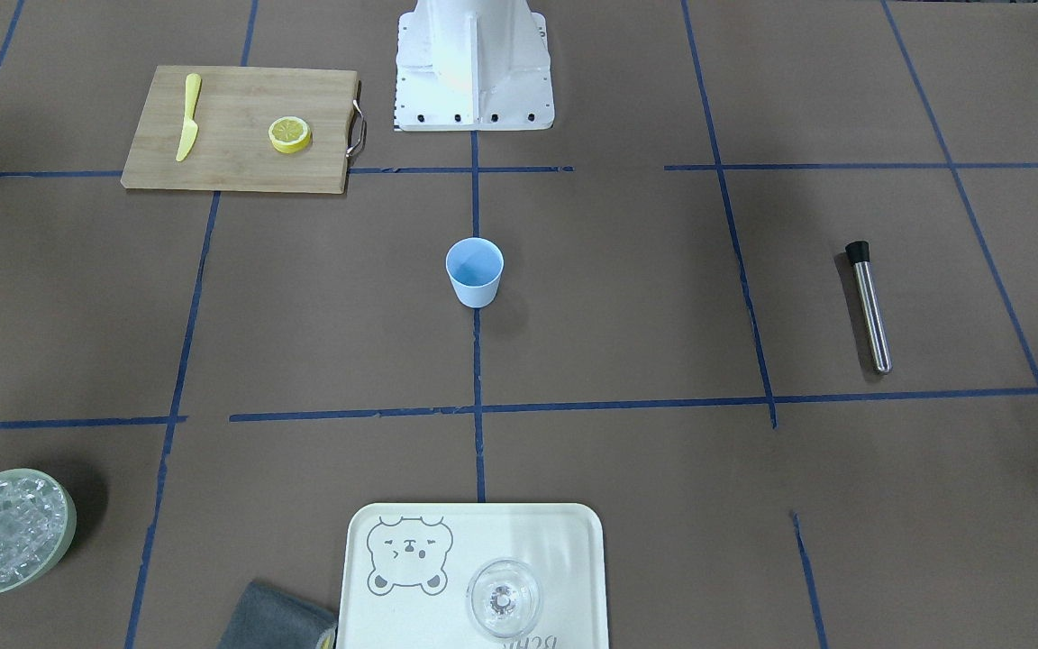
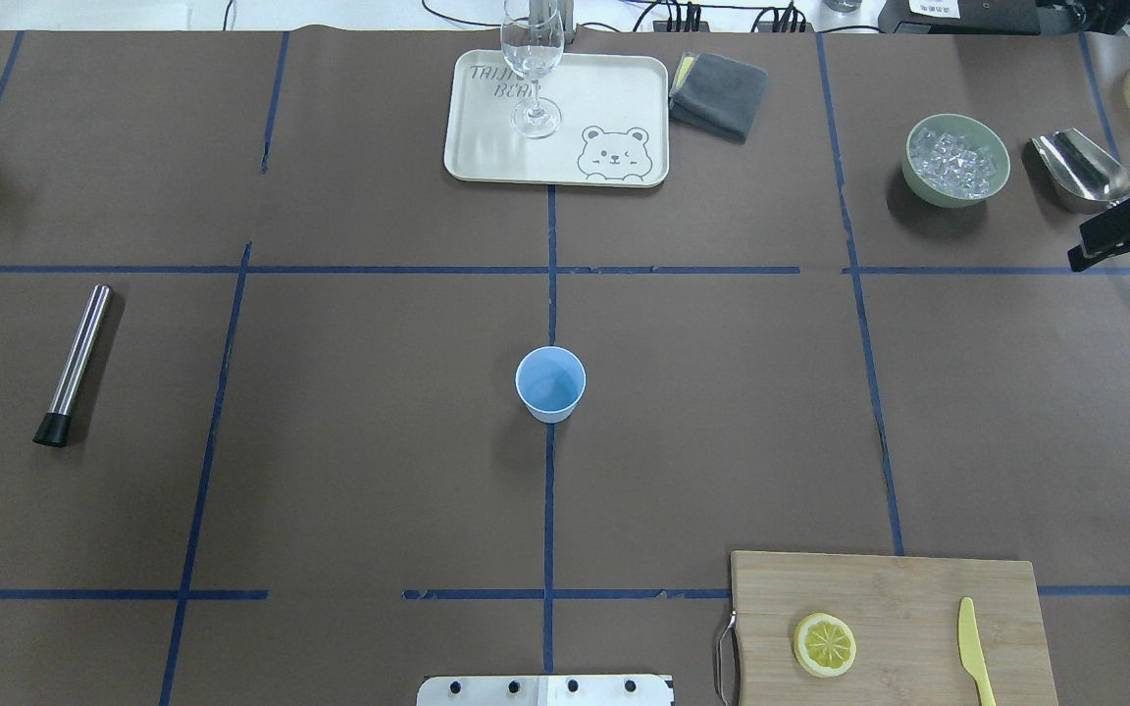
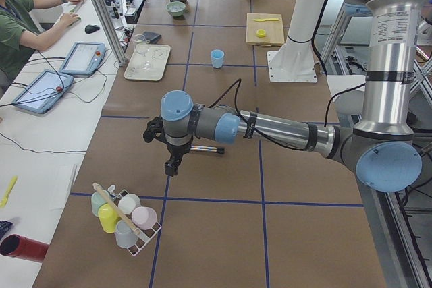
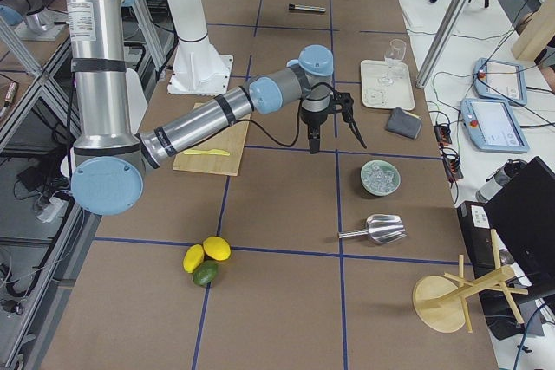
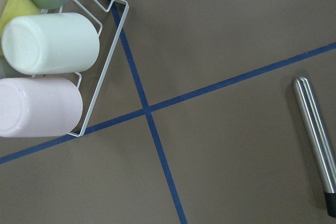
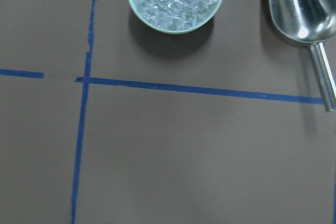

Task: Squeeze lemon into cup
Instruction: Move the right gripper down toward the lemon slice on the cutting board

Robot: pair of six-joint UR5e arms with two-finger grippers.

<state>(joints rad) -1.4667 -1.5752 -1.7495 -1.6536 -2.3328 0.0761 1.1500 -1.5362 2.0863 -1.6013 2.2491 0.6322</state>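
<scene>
Over the table's right side, the right gripper (image 4: 335, 138) hangs above the brown surface with its jaws spread, pointing down. The bowl (image 2: 952, 199) of ice and the steel scoop (image 2: 1080, 172) lie close ahead of those jaws, the bowl on the side nearer the table's middle and the scoop on the outer side, the two close but not touching. The lemon (image 2: 825, 644), a single round slice, lies flat on the board (image 2: 918, 588), well apart from the right jaws and back toward the robot's base. A yellow knife (image 2: 974, 652) lies on the same board beside the slice, apart from it, on the side away from the board's metal handle. The cup (image 2: 550, 382) stands upright and alone on the centre tape line, its mouth open upward, about midway between the two grippers and far from both. Over the table's left end, the left gripper (image 3: 160, 152) hovers above the surface, also pointing down; it shows only in the side view, with its jaws spread. Near those jaws, the steel rod (image 2: 75, 363) with a black tip lies flat on the side toward the cup. A wire rack (image 5: 113, 51) of pastel cups on their sides sits on the opposite side, toward the table's end. Far across from both sets of jaws, a stemmed glass (image 2: 533, 69) stands upright on the tray (image 2: 487, 147), with a folded grey cloth (image 2: 719, 93) just beside the tray.
</scene>
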